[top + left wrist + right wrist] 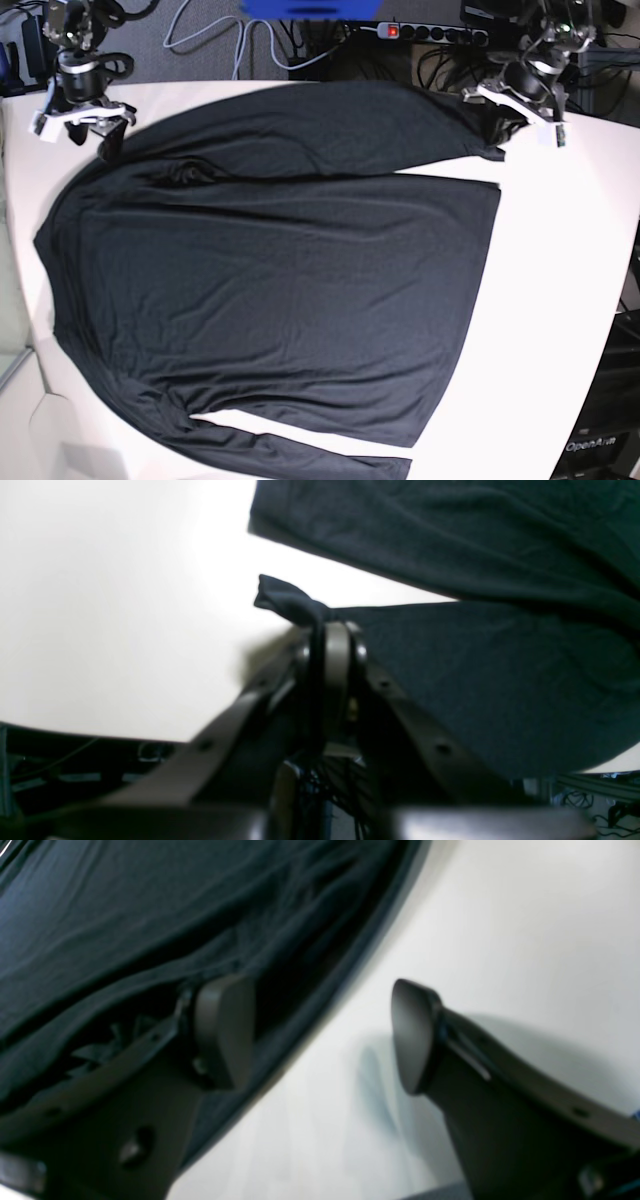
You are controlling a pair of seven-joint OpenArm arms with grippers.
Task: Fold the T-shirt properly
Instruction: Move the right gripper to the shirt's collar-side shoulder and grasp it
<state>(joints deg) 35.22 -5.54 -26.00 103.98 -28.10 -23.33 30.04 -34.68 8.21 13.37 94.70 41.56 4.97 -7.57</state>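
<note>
Two claws work the shirt [280, 280] on the counter [560, 300]: left claw [320, 625] pinches a sleeve cuff, probably to fold it inward; right claw [320, 1032] gapes empty over the edge.

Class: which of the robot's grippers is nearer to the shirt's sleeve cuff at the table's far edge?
Left. The left gripper is shut on that sleeve's cuff; the right gripper, open, is at the shirt's shoulder end.

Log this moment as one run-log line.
task: fold T-shirt | shirt: spread flat on table | left tool: shut on sleeve cuff | right tool: open at shirt edge, holding nothing
</note>
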